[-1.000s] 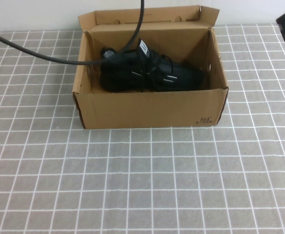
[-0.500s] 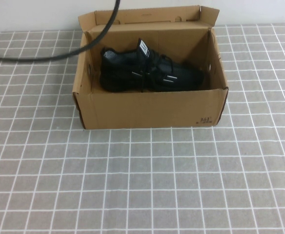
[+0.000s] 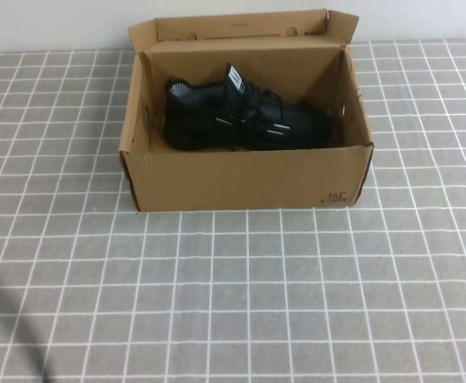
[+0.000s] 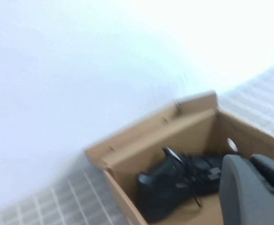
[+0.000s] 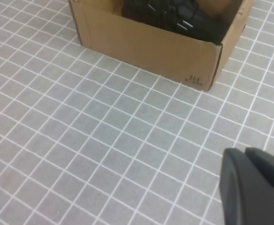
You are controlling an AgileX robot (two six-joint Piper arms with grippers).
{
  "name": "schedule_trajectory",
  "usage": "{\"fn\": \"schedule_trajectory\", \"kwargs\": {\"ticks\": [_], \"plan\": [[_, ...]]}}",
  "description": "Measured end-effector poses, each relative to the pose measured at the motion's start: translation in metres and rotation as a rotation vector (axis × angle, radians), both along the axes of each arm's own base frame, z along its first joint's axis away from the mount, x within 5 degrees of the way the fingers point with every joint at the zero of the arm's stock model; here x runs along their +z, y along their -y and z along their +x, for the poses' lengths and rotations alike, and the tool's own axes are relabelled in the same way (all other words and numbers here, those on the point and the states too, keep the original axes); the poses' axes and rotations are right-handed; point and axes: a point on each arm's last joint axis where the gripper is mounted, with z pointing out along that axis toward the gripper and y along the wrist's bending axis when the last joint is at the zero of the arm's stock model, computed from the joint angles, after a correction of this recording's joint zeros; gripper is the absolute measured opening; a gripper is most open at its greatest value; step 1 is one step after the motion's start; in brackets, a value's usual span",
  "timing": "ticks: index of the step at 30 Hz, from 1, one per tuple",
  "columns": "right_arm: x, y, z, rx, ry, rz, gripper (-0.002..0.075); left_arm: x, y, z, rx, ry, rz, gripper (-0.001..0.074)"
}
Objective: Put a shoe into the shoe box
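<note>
Both grippers sit pressed together, empty: left gripper (image 4: 252,192) back from the box (image 3: 245,179), right gripper (image 5: 254,187) over tiles. I see the shoe (image 3: 245,120) inside, toe toward 3 o'clock. I'd pull both arms away without nudging cardboard.

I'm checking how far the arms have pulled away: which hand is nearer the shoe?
Left. The left hand is shut and hangs high, back from the shoe box and the black sneaker lying inside it. The right hand is shut, out over the tiled table in front of the box.
</note>
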Motion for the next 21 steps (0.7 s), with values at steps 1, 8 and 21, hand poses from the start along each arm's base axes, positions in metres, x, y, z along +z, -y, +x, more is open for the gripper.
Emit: {"fn": "schedule_trajectory", "kwargs": {"ticks": [1,8,21], "plan": [[-0.005,0.002,-0.006,-0.002,0.018,0.008,-0.0016,-0.009,-0.003,-0.008,0.014,0.027,-0.015,-0.0001],[-0.03,0.013,-0.029,-0.048,0.297,0.154,-0.0016,-0.086,-0.019,-0.039,0.114,0.169,-0.104,-0.0001],[-0.097,0.002,0.025,-0.149,0.419,0.268,-0.0016,-0.214,-0.03,-0.016,0.303,0.021,-0.326,-0.0001]]}}
